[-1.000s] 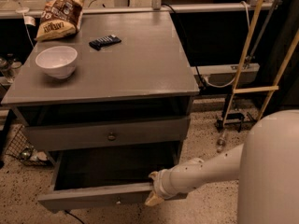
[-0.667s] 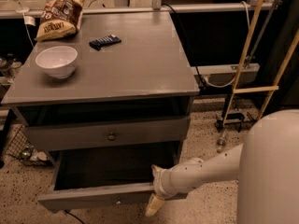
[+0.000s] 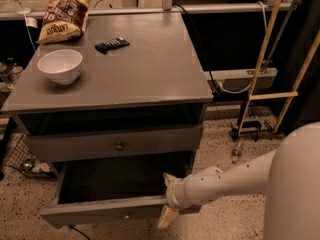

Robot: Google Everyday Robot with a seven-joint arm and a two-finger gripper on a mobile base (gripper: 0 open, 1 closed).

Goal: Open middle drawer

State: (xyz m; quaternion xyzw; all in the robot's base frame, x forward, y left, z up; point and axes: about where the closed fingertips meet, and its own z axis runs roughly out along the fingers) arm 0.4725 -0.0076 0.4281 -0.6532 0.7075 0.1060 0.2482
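The middle drawer (image 3: 112,211) is a wide, shallow grey drawer pulled well out of the grey cabinet, and its inside is dark. Its small round knob (image 3: 127,215) sits at the centre of the front. My gripper (image 3: 168,204), on a white arm coming in from the lower right, is at the right part of the drawer front, at its top edge. Above it, another grey drawer (image 3: 75,146) with a round knob (image 3: 119,145) is pushed in.
On the cabinet top (image 3: 150,69) stand a white bowl (image 3: 60,65), a chip bag (image 3: 62,19) and a dark bar (image 3: 112,44). A wire basket (image 3: 22,159) sits on the floor at left. Wooden poles (image 3: 265,49) and a cable lie at right.
The gripper's tip has risen slightly over the drawer front. The drawer stays out about as far as before.
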